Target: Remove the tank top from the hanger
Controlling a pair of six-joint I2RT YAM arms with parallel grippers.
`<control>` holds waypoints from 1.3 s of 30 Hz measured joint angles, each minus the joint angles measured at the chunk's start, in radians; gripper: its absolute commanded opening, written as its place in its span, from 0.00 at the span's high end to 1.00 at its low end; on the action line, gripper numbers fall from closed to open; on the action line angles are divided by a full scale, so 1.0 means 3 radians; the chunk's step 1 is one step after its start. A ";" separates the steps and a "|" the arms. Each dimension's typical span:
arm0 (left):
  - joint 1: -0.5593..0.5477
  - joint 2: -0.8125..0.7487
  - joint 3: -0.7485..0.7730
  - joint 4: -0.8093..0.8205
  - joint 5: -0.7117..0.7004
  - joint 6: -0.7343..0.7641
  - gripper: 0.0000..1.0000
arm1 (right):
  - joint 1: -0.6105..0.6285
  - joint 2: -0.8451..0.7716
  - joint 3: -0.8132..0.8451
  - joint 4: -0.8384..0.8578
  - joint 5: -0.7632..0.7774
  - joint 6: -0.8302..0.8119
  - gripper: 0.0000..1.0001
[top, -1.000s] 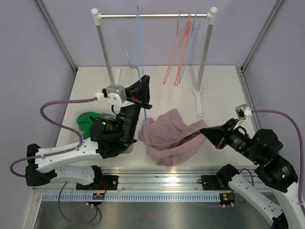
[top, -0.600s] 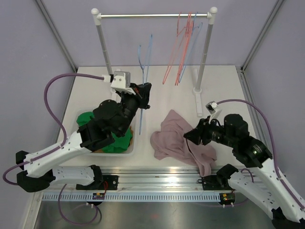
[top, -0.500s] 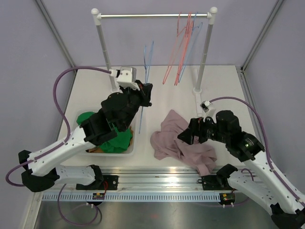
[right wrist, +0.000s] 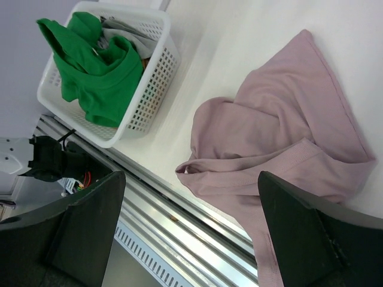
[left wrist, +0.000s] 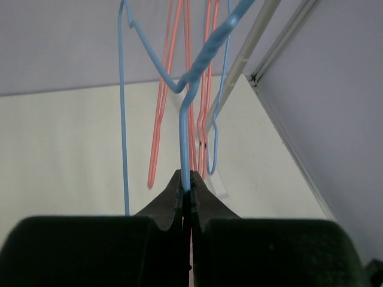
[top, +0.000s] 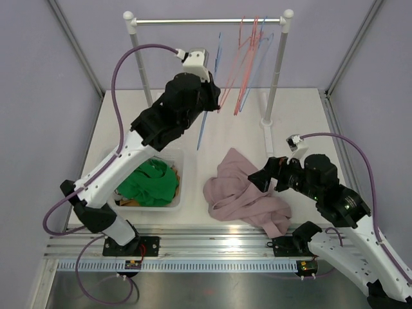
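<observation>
The pink tank top (top: 243, 190) lies crumpled on the table, off the hanger; the right wrist view shows it too (right wrist: 281, 137). My right gripper (top: 260, 178) hovers open well above its right side, with nothing between its fingers (right wrist: 84, 227). My left gripper (top: 215, 98) is raised high near the rack's rod and is shut on the thin wire of the bare blue hanger (top: 203, 125). In the left wrist view the hanger (left wrist: 184, 137) rises out of the shut jaws (left wrist: 187, 190), its twisted neck pointing up to the right.
A white garment rack (top: 206, 21) stands at the back with several red hangers (top: 248, 58) and a blue one (left wrist: 218, 119) on its right half. A white basket (top: 178, 187) with a green garment (top: 151, 183) sits at the front left. The metal rail (right wrist: 197, 221) runs along the near edge.
My right gripper opened and let go of the tank top, which dropped in a heap on the table. My left arm swung the bare blue hanger sideways and a little down near the rod.
</observation>
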 measured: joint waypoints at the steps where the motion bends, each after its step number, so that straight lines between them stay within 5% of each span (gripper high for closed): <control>1: 0.0056 0.0120 0.0165 -0.0014 0.0052 0.0003 1.00 | 0.0000 -0.0046 0.0000 0.0000 -0.0001 0.0003 0.00; 9: 0.0462 0.1160 0.1414 -0.0006 0.0453 0.0019 1.00 | 0.0000 -0.0296 0.0099 -0.0065 -0.0103 0.0019 0.00; 28: 0.0991 0.2104 0.1939 0.0481 0.1239 -0.0005 1.00 | 0.0000 -0.0417 0.0201 -0.0388 -0.0003 -0.0174 0.01; 35: 0.0946 0.2104 0.1935 0.0502 0.1414 -0.0015 0.84 | 0.0000 -0.0179 0.0117 -0.0403 0.0183 -0.0187 0.01; 39: 0.0942 0.2102 0.1935 0.0479 0.1436 -0.0005 0.61 | 0.0000 0.0195 0.0022 -0.0336 0.0235 -0.0135 0.00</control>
